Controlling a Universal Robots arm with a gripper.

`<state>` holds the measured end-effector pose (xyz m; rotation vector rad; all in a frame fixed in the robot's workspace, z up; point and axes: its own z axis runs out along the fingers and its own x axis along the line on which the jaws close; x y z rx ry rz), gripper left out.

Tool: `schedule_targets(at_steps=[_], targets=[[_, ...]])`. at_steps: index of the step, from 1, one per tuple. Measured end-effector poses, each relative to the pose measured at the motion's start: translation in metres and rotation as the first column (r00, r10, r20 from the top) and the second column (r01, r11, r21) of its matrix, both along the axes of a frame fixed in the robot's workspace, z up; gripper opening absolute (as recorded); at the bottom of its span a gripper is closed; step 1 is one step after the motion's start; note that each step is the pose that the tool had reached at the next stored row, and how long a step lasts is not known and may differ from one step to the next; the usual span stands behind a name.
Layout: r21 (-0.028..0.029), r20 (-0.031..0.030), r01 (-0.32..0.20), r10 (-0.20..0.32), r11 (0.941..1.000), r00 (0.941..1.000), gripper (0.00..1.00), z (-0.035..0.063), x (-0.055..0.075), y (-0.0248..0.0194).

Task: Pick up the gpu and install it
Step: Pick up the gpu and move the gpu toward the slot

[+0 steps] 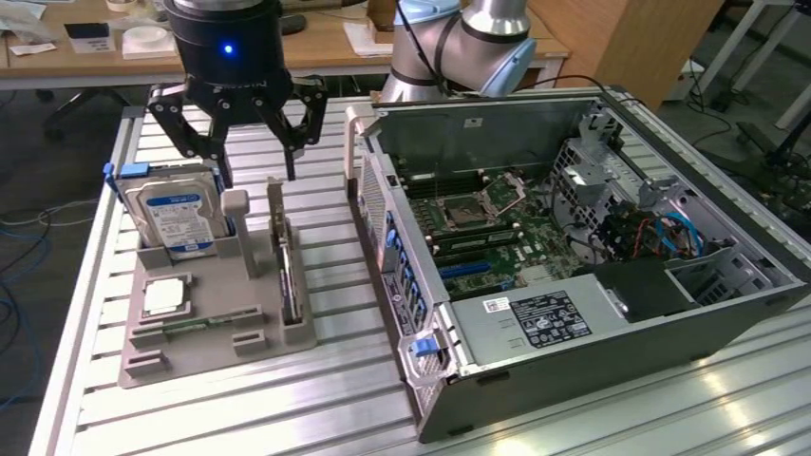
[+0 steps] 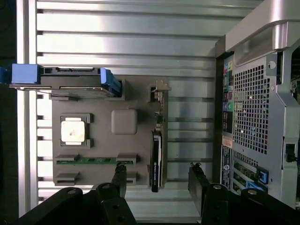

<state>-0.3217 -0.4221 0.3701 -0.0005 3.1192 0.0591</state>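
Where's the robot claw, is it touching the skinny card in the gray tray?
Apart. The wrist view shows the open gripper's fingers either side of the gpu, with bare tray and table between.

There is one gpu (image 1: pixel 289 285), one blue-labelled hard drive (image 1: pixel 178 217) and one square CPU chip (image 1: pixel 166 297). There also seems to be one green memory stick (image 1: pixel 190 328), though it lies low in its slot and is hard to make out. These four parts share one grey tray (image 1: pixel 216 280). There is one open computer case (image 1: pixel 609 370), one slatted desk (image 1: pixel 254 418), one robot arm (image 1: pixel 443 47) and one hand (image 1: pixel 257 179).
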Motion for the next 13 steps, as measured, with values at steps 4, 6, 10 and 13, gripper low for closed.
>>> schedule_targets(at_steps=[4, 6, 10, 13], targets=[[-0.0035, 0.0, 0.0, 0.0, 1.0, 1.0, 0.65, -0.003, 0.0001, -0.0001], [-0.0054, 0.0, 0.0, 0.0, 1.0, 1.0, 0.65, -0.0044, 0.0001, 0.0], [-0.0079, 0.0001, 0.0, 0.0, 1.0, 1.0, 0.65, -0.0073, 0.0, 0.0], [-0.0085, 0.0001, 0.0, 0.0, 1.0, 1.0, 0.65, -0.0093, 0.0, 0.0]])
